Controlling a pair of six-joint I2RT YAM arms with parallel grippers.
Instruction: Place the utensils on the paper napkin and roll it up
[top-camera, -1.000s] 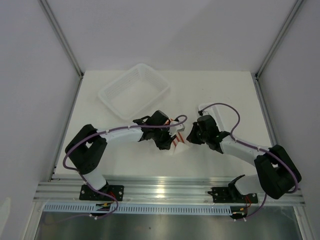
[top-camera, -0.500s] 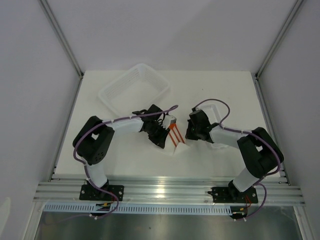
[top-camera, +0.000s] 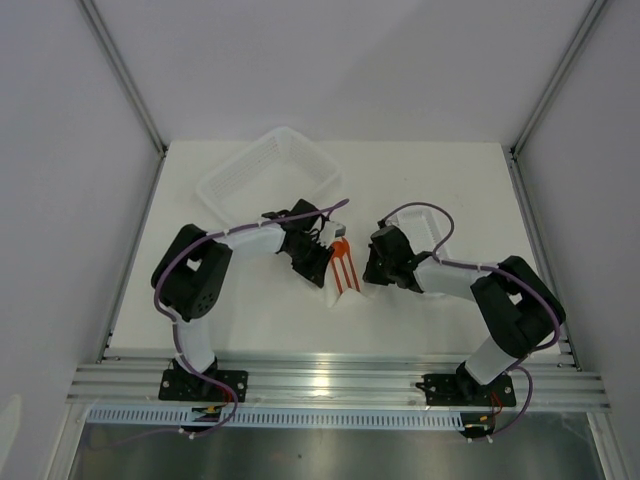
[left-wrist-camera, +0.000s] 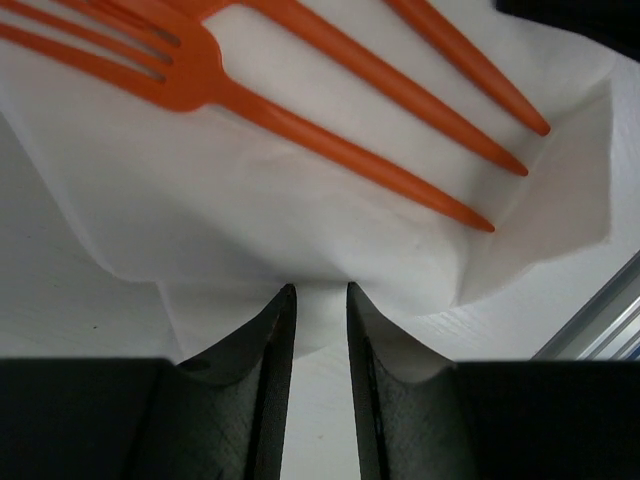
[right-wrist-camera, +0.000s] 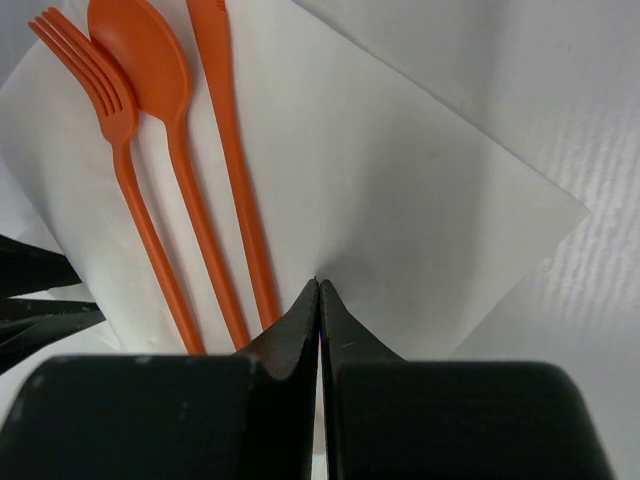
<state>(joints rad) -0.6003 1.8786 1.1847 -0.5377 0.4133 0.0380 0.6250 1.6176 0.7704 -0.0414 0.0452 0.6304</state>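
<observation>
Three orange utensils (right-wrist-camera: 170, 170), one paper napkin (right-wrist-camera: 400, 190), two mesh baskets (top-camera: 262, 182), and two arms.

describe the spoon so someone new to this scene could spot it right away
Between the two grippers lies a white napkin with three orange utensils side by side. The spoon is the middle one, between fork and knife. It alone has a smooth oval bowl.

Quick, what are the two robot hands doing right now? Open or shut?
Left gripper: partly open, at the paper napkin's edge.
Right gripper: shut tight; holding anything cannot be told.
</observation>
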